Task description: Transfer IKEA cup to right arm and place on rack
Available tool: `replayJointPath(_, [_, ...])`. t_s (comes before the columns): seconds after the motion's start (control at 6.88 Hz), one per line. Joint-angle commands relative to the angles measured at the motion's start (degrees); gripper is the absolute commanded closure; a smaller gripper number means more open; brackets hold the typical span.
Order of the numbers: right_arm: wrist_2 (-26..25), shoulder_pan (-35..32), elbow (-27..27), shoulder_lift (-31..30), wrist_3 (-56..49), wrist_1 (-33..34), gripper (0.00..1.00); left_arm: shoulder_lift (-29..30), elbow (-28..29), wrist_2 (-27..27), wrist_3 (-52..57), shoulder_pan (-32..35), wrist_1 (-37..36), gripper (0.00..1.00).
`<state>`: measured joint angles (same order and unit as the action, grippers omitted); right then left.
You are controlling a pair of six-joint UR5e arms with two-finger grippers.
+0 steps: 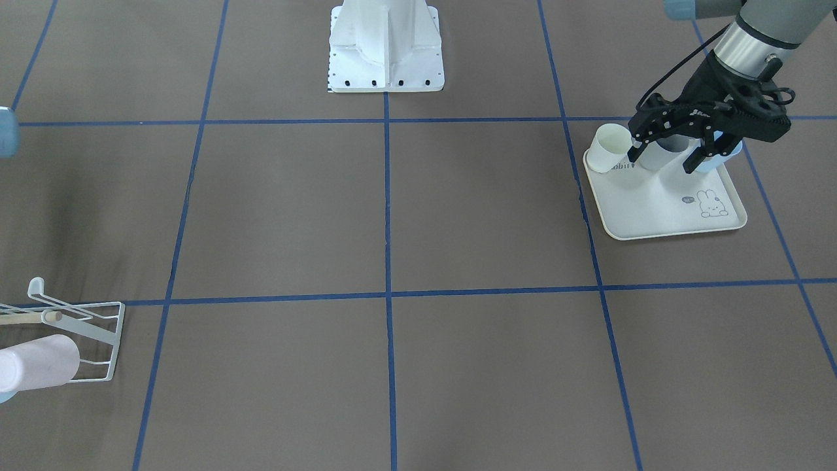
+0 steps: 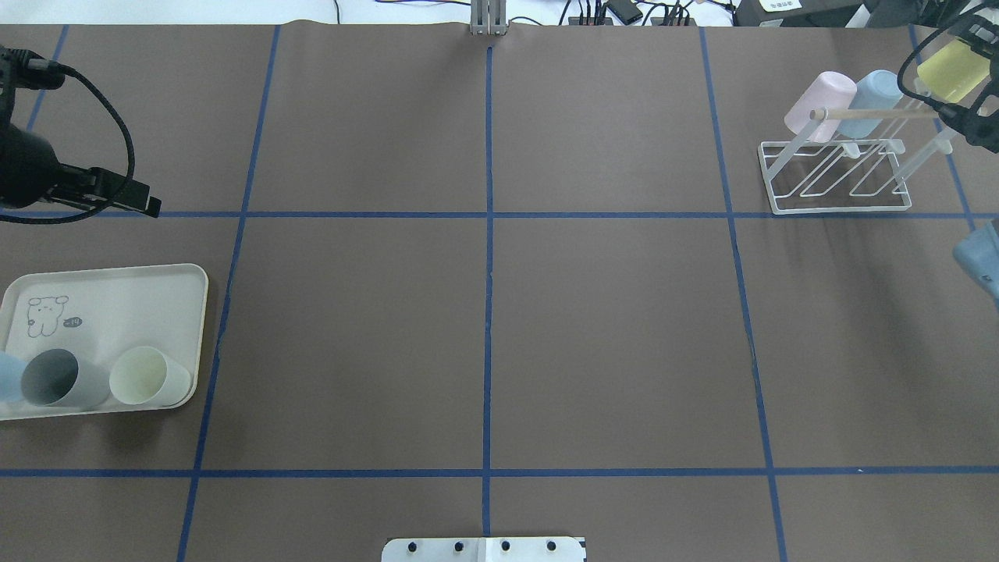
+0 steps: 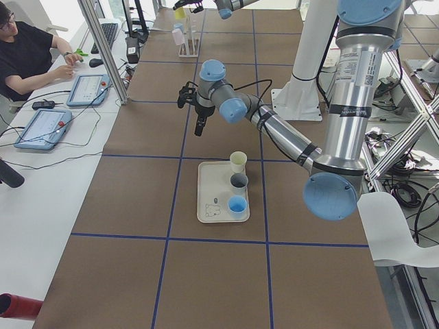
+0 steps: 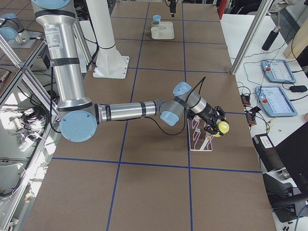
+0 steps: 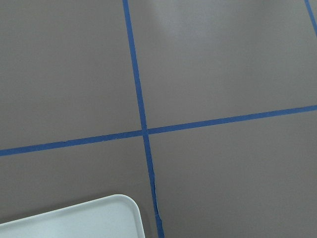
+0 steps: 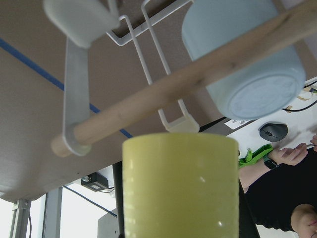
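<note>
The pale yellow plastic cup (image 6: 181, 183) is sitting clamped in the right gripper (image 4: 217, 127), just beside the small white wire-frame rack (image 2: 835, 183). Placing is underway, and next its mouth needs lining up over a free prong. The left gripper (image 1: 664, 156) is hovering spread and empty above the cream rabbit-print tray (image 1: 660, 209).

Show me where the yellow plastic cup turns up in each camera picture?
Front-facing: not in it.
Overhead: yellow plastic cup in the top right corner.
Left side: cup tiny, at the top edge.
Right side: cup right of centre.
Left wrist: not in it.
Right wrist: cup large, bottom centre.
Shared landmark: white wire rack beside it.
</note>
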<state>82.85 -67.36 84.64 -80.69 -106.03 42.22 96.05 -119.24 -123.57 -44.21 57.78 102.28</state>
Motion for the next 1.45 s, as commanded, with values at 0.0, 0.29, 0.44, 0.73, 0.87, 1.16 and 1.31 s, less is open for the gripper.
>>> replayJointPath(0.0, [-2.42, -0.05, -1.05, 0.88, -0.06, 0.14, 1.0, 0.01, 0.32, 0.0, 0.0, -0.03, 0.12, 0.0])
replayJointPath(0.29, [-3.91, 0.56, -2.28, 1.85, -0.06, 0.05, 1.0, 0.01, 0.33, 0.0, 0.09, -0.03, 0.12, 0.0])
replayJointPath(0.44, [-4.36, 0.74, -2.54, 1.94, 0.03, 0.05, 1.0, 0.01, 0.33, 0.0, 0.09, -0.03, 0.12, 0.0])
replayJointPath(0.73, [-6.38, 1.96, -2.72, 2.2, 0.03, 0.05, 1.0, 0.01, 0.33, 0.0, 0.09, -0.03, 0.12, 0.0])
replayJointPath(0.87, [-6.65, 2.06, -3.16, 2.2, 0.03, 0.05, 1.0, 0.01, 0.33, 0.0, 0.09, -0.03, 0.12, 0.0])
replayJointPath(1.16, [-6.65, 2.06, -3.51, 2.11, 0.03, 0.05, 1.0, 0.01, 0.41, 0.0, 0.09, -0.12, 0.12, 0.0])
replayJointPath(1.31, [-6.74, 2.67, -3.51, 2.11, 0.03, -0.03, 1.0, 0.01, 0.41, 0.0, 0.09, -0.12, 0.12, 0.0])
